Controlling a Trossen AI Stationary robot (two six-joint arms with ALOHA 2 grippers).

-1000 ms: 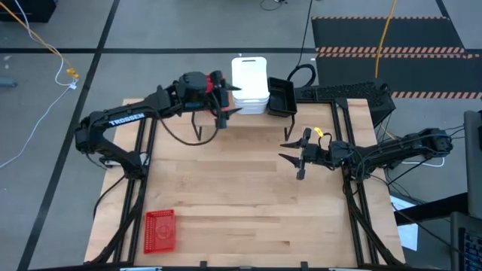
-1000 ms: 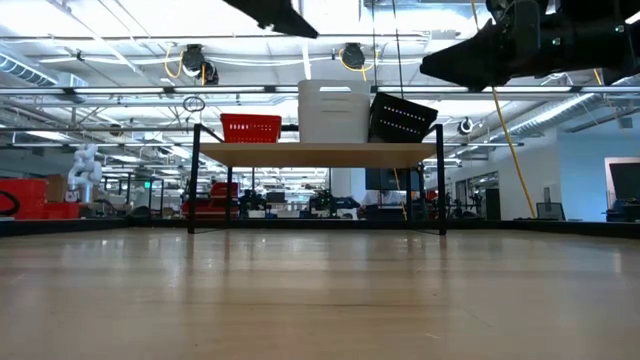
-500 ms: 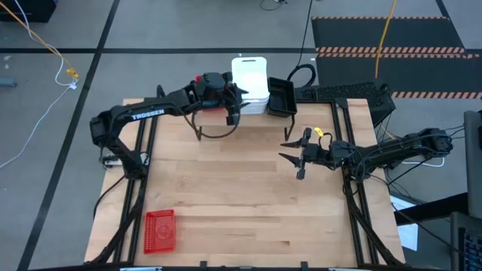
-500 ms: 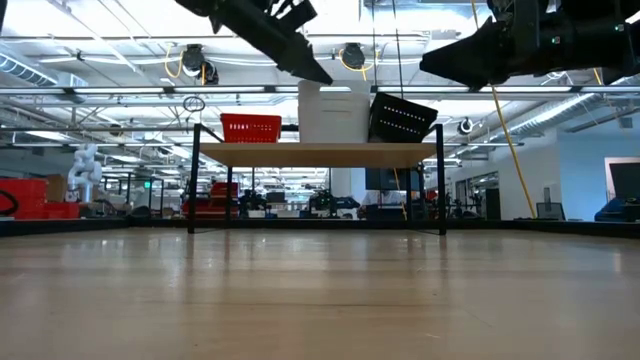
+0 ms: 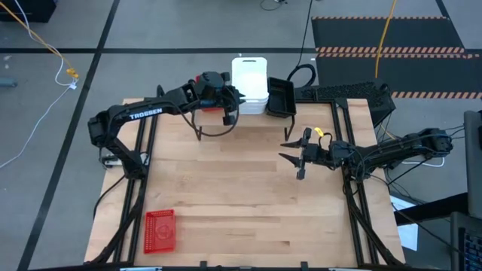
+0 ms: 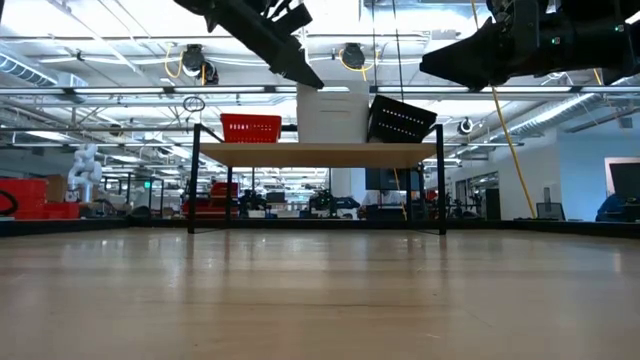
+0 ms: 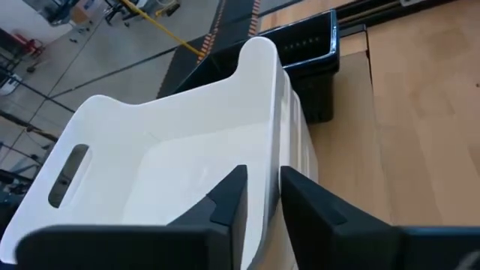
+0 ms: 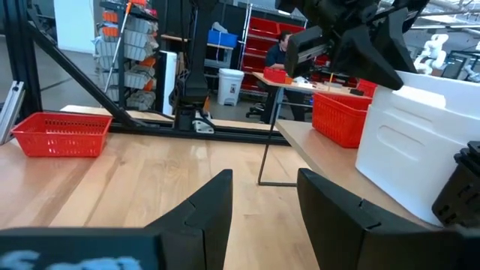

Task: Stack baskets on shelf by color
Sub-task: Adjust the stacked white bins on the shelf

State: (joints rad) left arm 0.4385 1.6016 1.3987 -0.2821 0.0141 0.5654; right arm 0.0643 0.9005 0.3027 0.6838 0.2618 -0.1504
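on the shelf (image 6: 318,154) at the far edge of the table (image 5: 241,203), three stacks sit in a row: red mesh baskets (image 6: 250,128), a white basket stack (image 5: 251,83) in the middle, and black mesh baskets (image 5: 282,96) tilted at the other end. left gripper (image 7: 259,196) is over the near rim of the top white basket, one finger inside the wall, one outside, jaws narrow and straddling the rim; contact with the plastic looks likely but a firm clamp can't be confirmed. in the low view the left arm comes down at the white stack's upper corner. right gripper (image 5: 292,157) hangs above mid table on the right, well apart from the shelf, fingers spread and holding nothing. one lone red basket (image 5: 159,230) lies flat near the front left corner of the table, far from both arms. a seated person (image 8: 283,49) shows in the room behind, past the shelf.
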